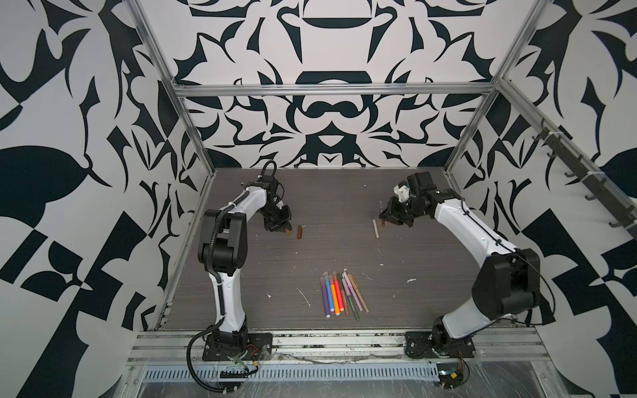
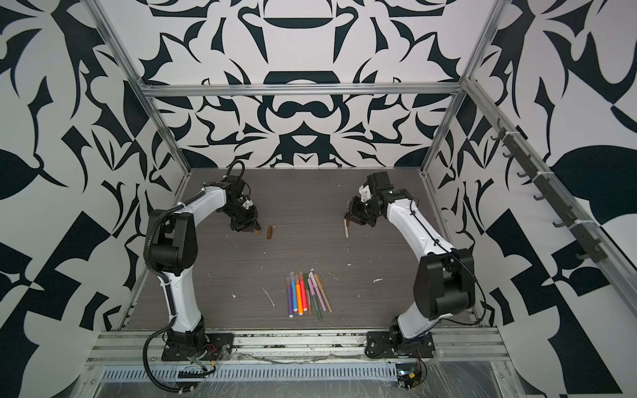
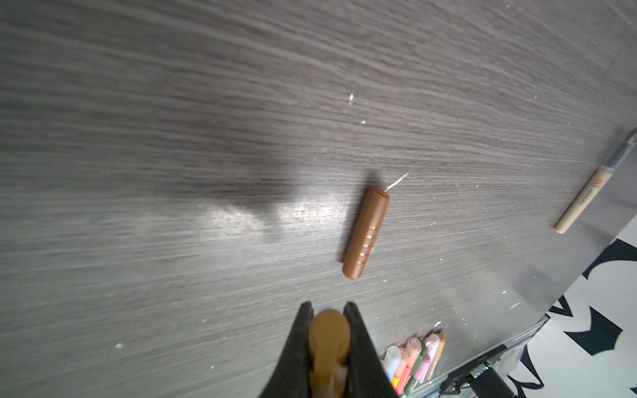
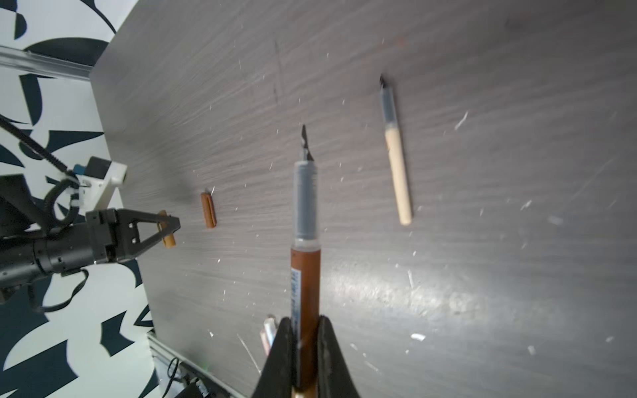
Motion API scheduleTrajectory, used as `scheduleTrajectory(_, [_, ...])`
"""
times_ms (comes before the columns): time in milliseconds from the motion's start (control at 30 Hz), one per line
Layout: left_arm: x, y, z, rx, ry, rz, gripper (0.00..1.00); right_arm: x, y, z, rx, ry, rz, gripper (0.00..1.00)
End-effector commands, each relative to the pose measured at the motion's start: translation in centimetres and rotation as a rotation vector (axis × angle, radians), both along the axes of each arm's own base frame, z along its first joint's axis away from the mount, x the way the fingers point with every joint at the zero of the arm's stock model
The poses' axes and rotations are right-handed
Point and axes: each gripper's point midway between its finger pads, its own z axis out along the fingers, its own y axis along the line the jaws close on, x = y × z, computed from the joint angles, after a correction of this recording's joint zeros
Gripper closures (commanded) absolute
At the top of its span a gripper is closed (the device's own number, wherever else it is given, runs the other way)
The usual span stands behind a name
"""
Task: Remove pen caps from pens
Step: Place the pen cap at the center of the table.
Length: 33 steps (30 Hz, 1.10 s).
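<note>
The left gripper (image 3: 328,307) pinches a tan-brown cap (image 3: 329,330) between narrow jaws; a darker brown cap (image 3: 366,232) lies on the table (image 3: 172,138) just beyond its tips. The right gripper (image 4: 305,322) clamps an uncapped brown pen (image 4: 306,272), nib forward, apparently off the surface. A bare tan pen (image 4: 398,165) lies nearby; the other pens (image 1: 339,293) lie bunched apart.

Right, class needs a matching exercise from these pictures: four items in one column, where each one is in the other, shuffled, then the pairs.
Column one
1. brown pen
2. tan pen
3. reddish-brown cap
4. ochre cap

Column two
A. lying on the table beside the left pincer
B. clamped in the right pincer
C. lying on the table, nib bare
D. clamped in the left pincer

Pairs: 1-B, 2-C, 3-A, 4-D
</note>
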Motion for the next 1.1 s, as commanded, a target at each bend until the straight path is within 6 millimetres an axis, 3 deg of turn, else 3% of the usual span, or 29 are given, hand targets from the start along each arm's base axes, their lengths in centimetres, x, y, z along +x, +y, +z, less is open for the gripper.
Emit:
scheduleTrajectory(0, [0.0,-0.8,-0.3,-0.019,-0.005,-0.053,0.99,1.5,-2.5,0.5,-0.084,-0.056,0.010,1.00])
scheduleTrajectory(133, [-0.1,-1.0,-1.4,-0.010,0.012,-0.069,0.97,3.3,-4.9,-1.2,-0.086,-0.039,-0.034,1.00])
scheduleTrajectory(367, [-0.2,-1.7,-2.1,-0.013,0.022,-0.069,0.86,4.8,-5.3,-2.4,-0.111,-0.021,0.007,1.00])
scheduleTrajectory(767, [0.3,-1.6,-3.0,0.007,0.030,-0.050,0.79,4.6,-5.2,-6.8,-0.122,0.059,0.080,1.00])
scheduleTrajectory(1067, [0.7,-1.6,-2.9,0.006,0.024,-0.031,0.69,4.3,-5.2,-8.4,-0.124,0.089,0.122,1.00])
